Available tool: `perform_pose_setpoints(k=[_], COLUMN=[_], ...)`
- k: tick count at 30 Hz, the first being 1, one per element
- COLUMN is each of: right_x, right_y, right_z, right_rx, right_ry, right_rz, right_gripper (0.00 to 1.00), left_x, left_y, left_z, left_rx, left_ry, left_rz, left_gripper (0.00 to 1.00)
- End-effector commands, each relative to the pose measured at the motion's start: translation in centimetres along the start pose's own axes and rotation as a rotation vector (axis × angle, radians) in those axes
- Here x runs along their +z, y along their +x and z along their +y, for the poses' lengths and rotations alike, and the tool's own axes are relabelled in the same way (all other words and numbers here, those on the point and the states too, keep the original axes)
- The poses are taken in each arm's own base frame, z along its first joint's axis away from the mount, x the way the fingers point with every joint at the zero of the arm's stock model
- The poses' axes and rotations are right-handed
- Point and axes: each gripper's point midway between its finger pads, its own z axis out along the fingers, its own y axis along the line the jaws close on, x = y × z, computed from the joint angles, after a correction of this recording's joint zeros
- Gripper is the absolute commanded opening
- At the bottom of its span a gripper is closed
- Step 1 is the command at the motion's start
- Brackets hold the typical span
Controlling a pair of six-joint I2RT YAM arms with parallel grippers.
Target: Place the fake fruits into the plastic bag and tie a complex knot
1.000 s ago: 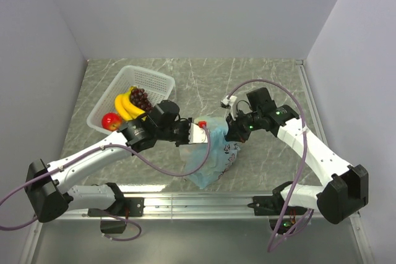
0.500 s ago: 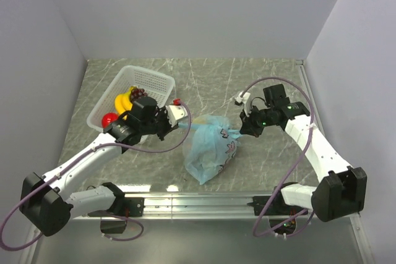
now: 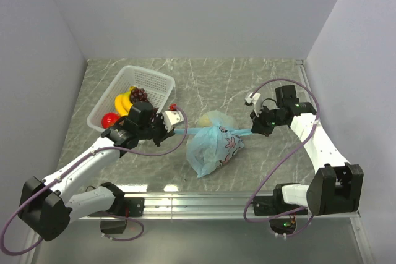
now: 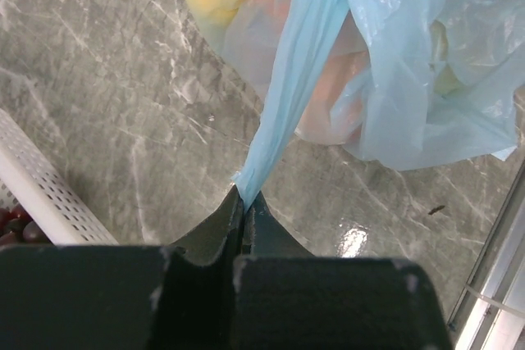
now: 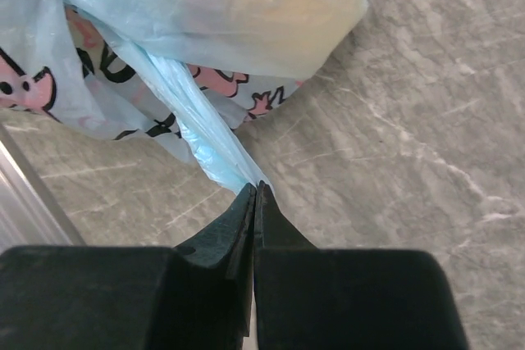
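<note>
The light-blue plastic bag [image 3: 210,146] lies mid-table with yellow and peach-coloured fruits showing through it [image 4: 344,79]. Its two handles are pulled taut sideways. My left gripper [image 3: 175,129] is shut on the left handle [image 4: 287,96]. My right gripper [image 3: 252,131] is shut on the right handle [image 5: 205,137]. The handles cross at a small bunched twist [image 3: 218,132] on top of the bag. Yellow bananas [image 3: 124,101], dark grapes [image 3: 140,95] and a red apple [image 3: 110,119] lie in the white basket [image 3: 148,78].
The white latticed basket stands at the back left, its rim near my left gripper [image 4: 37,190]. A metal rail [image 3: 198,199] runs along the table's near edge. Grey walls close in the back and both sides.
Both grippers have moved apart, the left one leftward and the right one rightward, drawing the handles out taut. The bag has bunched up tighter between them.
</note>
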Motion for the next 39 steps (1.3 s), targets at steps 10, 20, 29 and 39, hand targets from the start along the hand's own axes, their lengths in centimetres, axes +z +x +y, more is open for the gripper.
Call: perform_pose_setpoints(k=[10,20,29,39], right_x=[-0.7,2.3,5.0,4.6], right_y=[-1.9,-1.7,-0.8,0.2], right_z=[2.0,1.8,1.0,2.6], right_rx=[-0.03,-0.1,-0.135,-0.157], right_ry=[-0.042,-0.013,-0.048,-0.135], right_rz=[0.041,0.105,0.181,0.209], right_gripper=[0.64,0.68,0.58,0.62], left_x=[-1.3,-1.6,1.9,6.0], left_y=[-3.5,-4.1,-2.7,-3.3], left_z=[-0.3,-0.3,0.0,0.4], left_rx=[0.041,0.159,0.306,0.358], left_ry=[0.122,0.141,0.174,0.161], left_rz=[-0.042,-0.07,0.018,0.018], left_gripper=[0.55,0.99,0.99,0.56])
